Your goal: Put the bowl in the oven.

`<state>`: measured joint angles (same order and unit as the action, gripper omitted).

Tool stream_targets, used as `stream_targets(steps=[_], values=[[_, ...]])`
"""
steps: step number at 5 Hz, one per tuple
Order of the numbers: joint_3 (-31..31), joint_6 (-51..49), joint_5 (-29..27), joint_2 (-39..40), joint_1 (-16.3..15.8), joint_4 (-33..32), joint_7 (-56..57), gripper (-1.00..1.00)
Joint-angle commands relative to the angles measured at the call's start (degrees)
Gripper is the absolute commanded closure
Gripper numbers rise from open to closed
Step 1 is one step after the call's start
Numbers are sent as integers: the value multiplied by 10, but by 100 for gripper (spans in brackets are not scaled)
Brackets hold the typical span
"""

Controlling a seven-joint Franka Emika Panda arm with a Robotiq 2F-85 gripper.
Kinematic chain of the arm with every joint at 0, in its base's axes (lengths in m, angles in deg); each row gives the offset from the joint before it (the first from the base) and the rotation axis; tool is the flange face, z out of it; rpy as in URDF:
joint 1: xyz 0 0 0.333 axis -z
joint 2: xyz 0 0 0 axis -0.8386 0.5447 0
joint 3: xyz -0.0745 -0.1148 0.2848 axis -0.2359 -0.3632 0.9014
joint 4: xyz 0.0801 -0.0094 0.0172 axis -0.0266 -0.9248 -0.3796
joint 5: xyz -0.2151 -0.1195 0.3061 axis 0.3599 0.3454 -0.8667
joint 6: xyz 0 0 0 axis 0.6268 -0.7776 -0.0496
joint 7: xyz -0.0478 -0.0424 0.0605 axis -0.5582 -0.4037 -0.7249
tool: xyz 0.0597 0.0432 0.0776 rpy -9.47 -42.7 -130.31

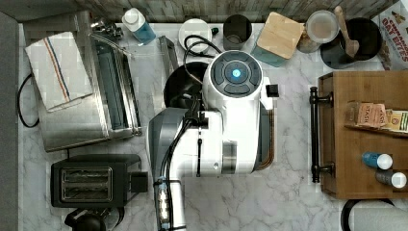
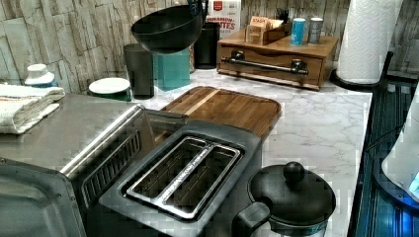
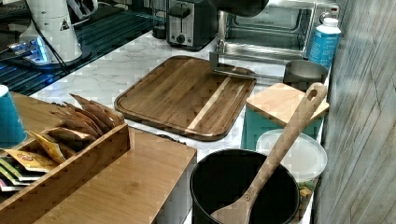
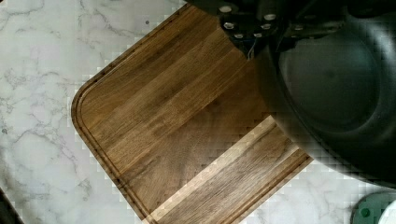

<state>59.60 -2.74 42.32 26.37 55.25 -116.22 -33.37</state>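
Bowl (image 2: 167, 28) airborne, claw hidden; oven (image 1: 103, 86) door down.

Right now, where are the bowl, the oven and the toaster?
bowl (image 2: 165, 29), left view, its rounded outer side.
oven (image 1: 72, 126), top view, its steel top.
toaster (image 2: 185, 173), left view, its slotted top.

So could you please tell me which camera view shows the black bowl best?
The left view: the bowl shows whole there, lifted above the cutting board. The wrist view looks into its inside, cut off at the edge. The top view shows a sliver beside the arm, and the right view just its underside.
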Motion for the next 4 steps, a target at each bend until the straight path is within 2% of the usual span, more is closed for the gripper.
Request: stream_targets(steps=[1, 2, 3, 4], values=[[0, 0, 0, -2, 0, -3, 0, 100], [-7, 41, -10, 7, 7, -6, 139, 100], [-3, 84, 19, 20, 4, 1, 233, 100], [-3, 83, 14, 49, 4, 41, 335, 100]])
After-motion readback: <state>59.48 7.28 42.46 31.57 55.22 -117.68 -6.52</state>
